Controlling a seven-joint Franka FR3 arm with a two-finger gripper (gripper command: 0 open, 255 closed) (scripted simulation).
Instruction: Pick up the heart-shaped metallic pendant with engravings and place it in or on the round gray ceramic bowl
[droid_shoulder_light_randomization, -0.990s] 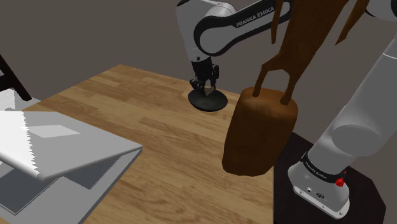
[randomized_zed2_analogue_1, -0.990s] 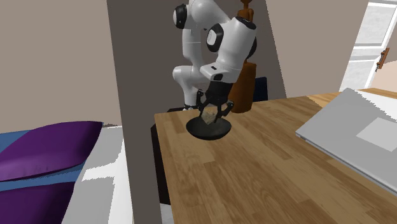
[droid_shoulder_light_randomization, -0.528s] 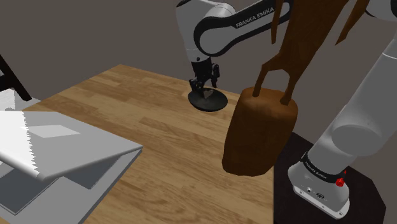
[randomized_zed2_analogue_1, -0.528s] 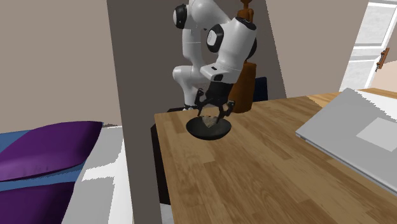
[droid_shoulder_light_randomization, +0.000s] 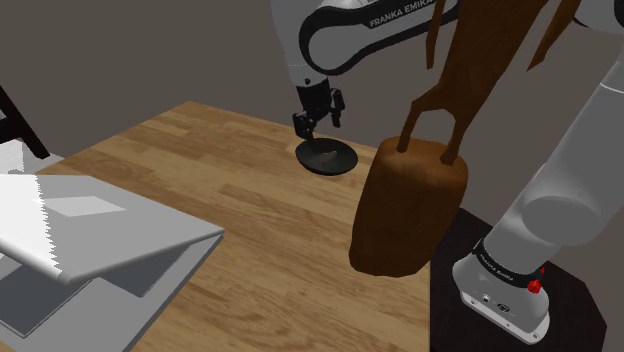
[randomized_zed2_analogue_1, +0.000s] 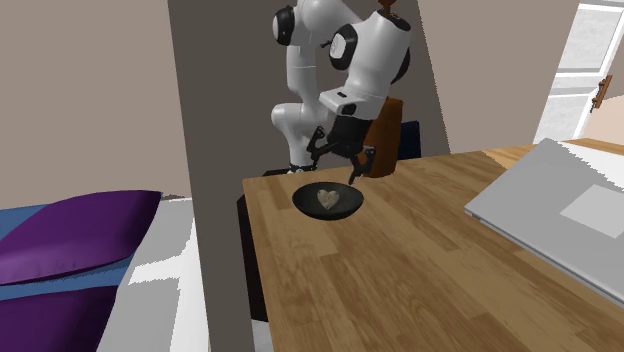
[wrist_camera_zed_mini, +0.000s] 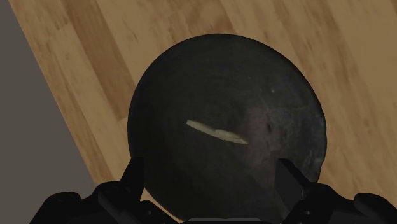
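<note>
A pale heart-shaped pendant (randomized_zed2_analogue_1: 327, 199) lies inside the round dark bowl (randomized_zed2_analogue_1: 303, 207) near the wooden table's far corner. In the wrist view the pendant (wrist_camera_zed_mini: 216, 132) appears as a thin pale sliver in the middle of the bowl (wrist_camera_zed_mini: 165, 76). My black gripper (randomized_zed2_analogue_1: 336, 163) hangs a little above the bowl, open, nothing between its fingers (wrist_camera_zed_mini: 289, 176). From the shoulder view the gripper (droid_shoulder_light_randomization: 318, 121) hovers just over the bowl (droid_shoulder_light_randomization: 327, 160).
A tall brown wooden object (droid_shoulder_light_randomization: 408, 215) stands close to the shoulder camera, right of the bowl. A grey laptop-like slab (droid_shoulder_light_randomization: 95, 235) lies on the table (droid_shoulder_light_randomization: 270, 230). The table edge runs just beside the bowl (randomized_zed2_analogue_1: 262, 230). A purple pillow (randomized_zed2_analogue_1: 70, 235) lies beyond that edge.
The gripper went from shut on the pendant to open. The pendant dropped into the bowl and the hand rose clear above it.
</note>
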